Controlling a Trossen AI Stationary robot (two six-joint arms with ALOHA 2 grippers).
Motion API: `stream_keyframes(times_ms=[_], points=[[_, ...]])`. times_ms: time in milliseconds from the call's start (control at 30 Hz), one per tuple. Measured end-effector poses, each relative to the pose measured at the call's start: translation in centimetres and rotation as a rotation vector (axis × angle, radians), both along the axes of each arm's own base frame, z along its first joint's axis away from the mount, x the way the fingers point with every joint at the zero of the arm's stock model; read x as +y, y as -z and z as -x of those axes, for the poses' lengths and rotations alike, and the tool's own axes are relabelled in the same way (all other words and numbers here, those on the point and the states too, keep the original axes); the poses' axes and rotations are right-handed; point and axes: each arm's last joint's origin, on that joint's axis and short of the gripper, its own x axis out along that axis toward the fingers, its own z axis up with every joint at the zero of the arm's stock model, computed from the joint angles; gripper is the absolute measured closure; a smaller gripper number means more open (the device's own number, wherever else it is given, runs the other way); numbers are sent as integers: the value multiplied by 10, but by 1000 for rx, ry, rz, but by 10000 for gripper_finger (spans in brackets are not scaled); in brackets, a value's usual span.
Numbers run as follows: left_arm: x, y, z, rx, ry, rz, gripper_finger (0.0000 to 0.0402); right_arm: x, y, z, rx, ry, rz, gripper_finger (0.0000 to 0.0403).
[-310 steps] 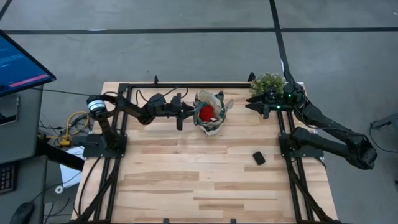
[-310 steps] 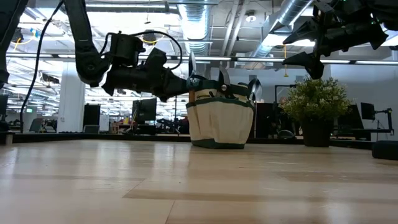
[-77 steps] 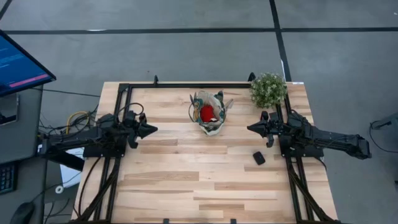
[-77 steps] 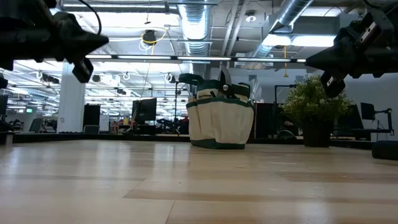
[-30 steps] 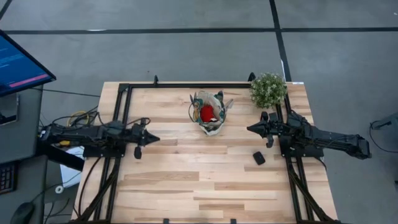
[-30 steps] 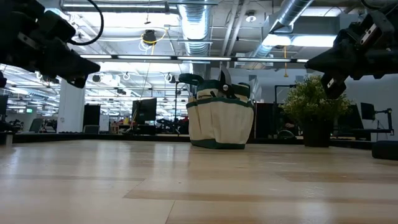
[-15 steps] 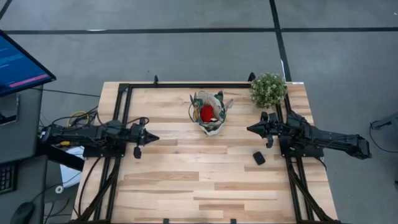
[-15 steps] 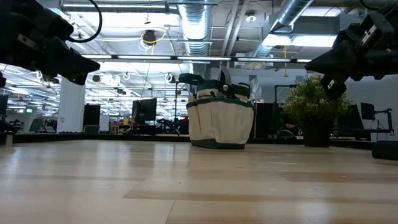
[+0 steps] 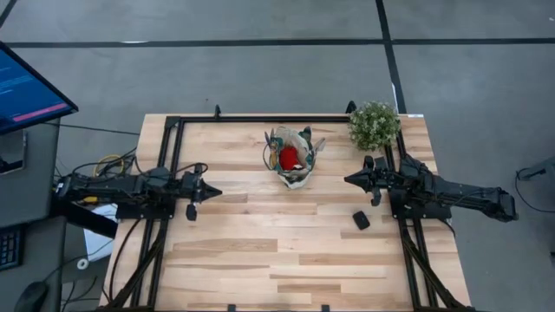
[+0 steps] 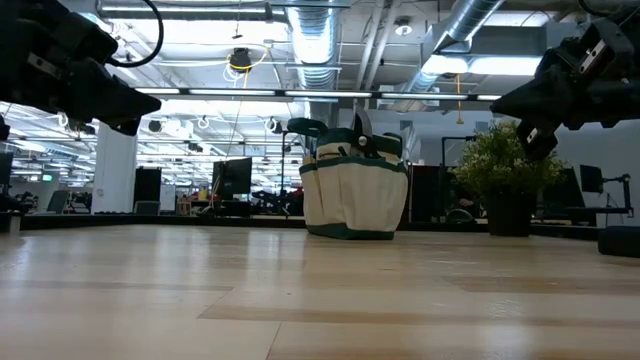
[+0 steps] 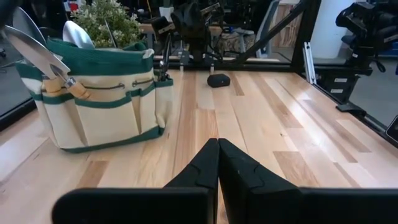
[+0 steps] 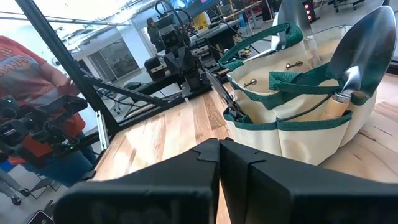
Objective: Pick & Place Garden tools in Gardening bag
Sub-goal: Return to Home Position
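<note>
Pulled back from gardening bag [image 10: 355,200]: left claw [image 9: 215,194], right claw [image 9: 348,180], both clenched, flanking it well apart

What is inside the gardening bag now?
From above, a red glove fills the middle of the bag; silver trowel heads stick out of its side pockets. Whatever lies beneath the glove is hidden.

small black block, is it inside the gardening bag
No, the small black block lies on the bare table near its right side, well apart from the gardening bag.
</note>
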Motion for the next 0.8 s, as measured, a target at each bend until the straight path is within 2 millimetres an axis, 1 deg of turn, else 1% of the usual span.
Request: stream_keyframes(times_ms=[800], points=[[0,-1,0,-8,0,0,394,0,0,0,0,0,0,403]])
